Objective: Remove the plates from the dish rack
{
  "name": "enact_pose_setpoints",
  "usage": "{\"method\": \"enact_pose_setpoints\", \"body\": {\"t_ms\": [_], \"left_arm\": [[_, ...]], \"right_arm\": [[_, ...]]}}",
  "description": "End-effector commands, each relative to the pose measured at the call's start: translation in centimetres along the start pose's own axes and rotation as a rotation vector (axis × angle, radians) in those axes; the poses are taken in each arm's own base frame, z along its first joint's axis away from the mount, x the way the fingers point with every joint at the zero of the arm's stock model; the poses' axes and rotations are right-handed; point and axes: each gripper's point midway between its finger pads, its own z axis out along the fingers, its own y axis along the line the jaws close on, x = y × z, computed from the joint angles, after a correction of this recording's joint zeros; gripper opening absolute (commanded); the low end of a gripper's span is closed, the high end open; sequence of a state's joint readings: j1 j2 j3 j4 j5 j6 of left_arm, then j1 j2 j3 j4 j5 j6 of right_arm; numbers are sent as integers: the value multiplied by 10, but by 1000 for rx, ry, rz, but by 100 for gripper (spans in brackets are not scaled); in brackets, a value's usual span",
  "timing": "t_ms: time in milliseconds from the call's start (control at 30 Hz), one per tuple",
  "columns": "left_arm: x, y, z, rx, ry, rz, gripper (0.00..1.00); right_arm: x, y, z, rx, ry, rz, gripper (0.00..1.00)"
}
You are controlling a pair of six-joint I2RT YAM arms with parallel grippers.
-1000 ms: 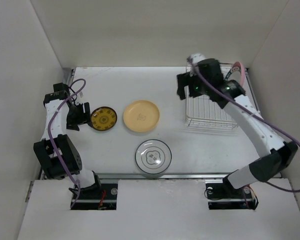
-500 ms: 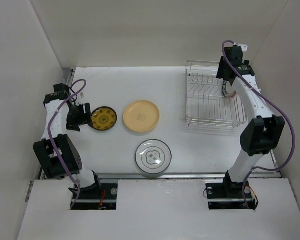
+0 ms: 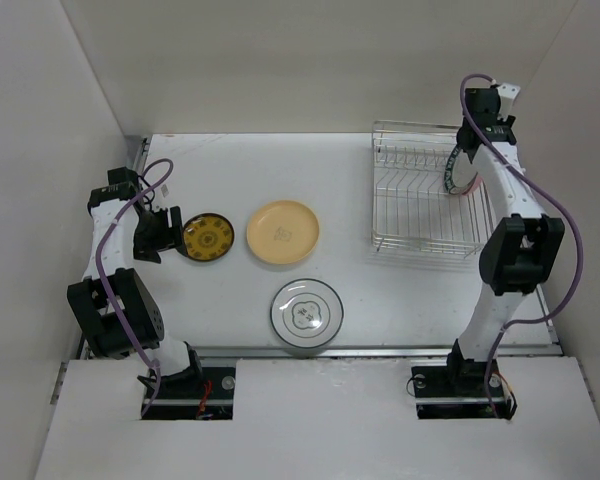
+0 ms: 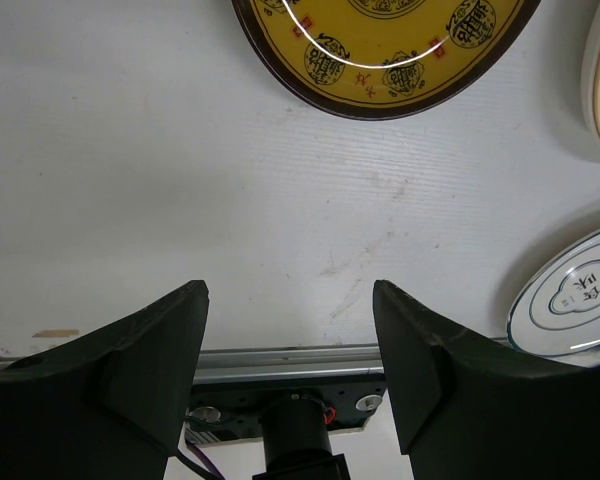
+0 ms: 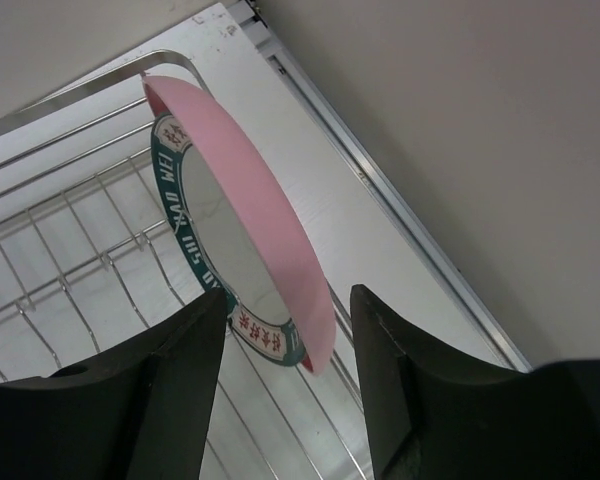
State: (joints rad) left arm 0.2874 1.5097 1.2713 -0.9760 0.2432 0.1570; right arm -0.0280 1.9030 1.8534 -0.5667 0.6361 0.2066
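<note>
The right gripper (image 5: 290,305), seen a second ago at the far-left corner of the rack (image 3: 420,250), is now swung to its right end. Its jaws are parted astride the pink, teal-rimmed plate (image 5: 210,235) standing there, not gripping it. The left gripper (image 4: 290,320) is unmoved, held open and empty just left of the yellow plate (image 3: 207,238) on the table (image 3: 230,170).
</note>
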Motion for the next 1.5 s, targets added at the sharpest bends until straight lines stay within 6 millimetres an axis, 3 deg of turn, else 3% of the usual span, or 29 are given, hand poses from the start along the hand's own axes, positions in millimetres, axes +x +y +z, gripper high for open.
{"method": "enact_pose_setpoints", "body": {"t_ms": [0, 233, 267, 367, 733, 1000, 1133, 1200, 1333, 1433, 1467], "left_arm": [[7, -2, 0, 10, 25, 10, 64], [8, 1, 2, 1, 35, 8, 64], [8, 1, 2, 1, 35, 8, 64], [8, 1, 2, 1, 35, 8, 64], [10, -1, 1, 11, 43, 6, 64], [7, -4, -3, 19, 23, 10, 64], [7, -4, -3, 19, 23, 10, 65], [6, -6, -5, 28, 13, 12, 65], [2, -12, -11, 60, -9, 36, 67], [-2, -17, -21, 68, -40, 76, 73], [-2, -23, -24, 85, -39, 88, 73]], "right_arm": [[-25, 5, 11, 6, -61, 55, 58], [-27, -1, 25, 46, -62, 54, 35], [-27, -3, 25, 56, -64, 54, 23], [-42, -11, 10, 48, -103, 74, 3], [-102, -77, -51, 239, -297, 71, 0], [-123, -96, -79, 339, -385, 103, 0], [-142, -108, -118, 394, -460, 145, 0], [-162, -116, -150, 388, -539, 172, 0], [-176, -114, -202, 332, -630, 215, 0], [-172, -93, -231, 209, -664, 206, 0], [-172, -65, -245, 89, -699, 166, 0]]}}
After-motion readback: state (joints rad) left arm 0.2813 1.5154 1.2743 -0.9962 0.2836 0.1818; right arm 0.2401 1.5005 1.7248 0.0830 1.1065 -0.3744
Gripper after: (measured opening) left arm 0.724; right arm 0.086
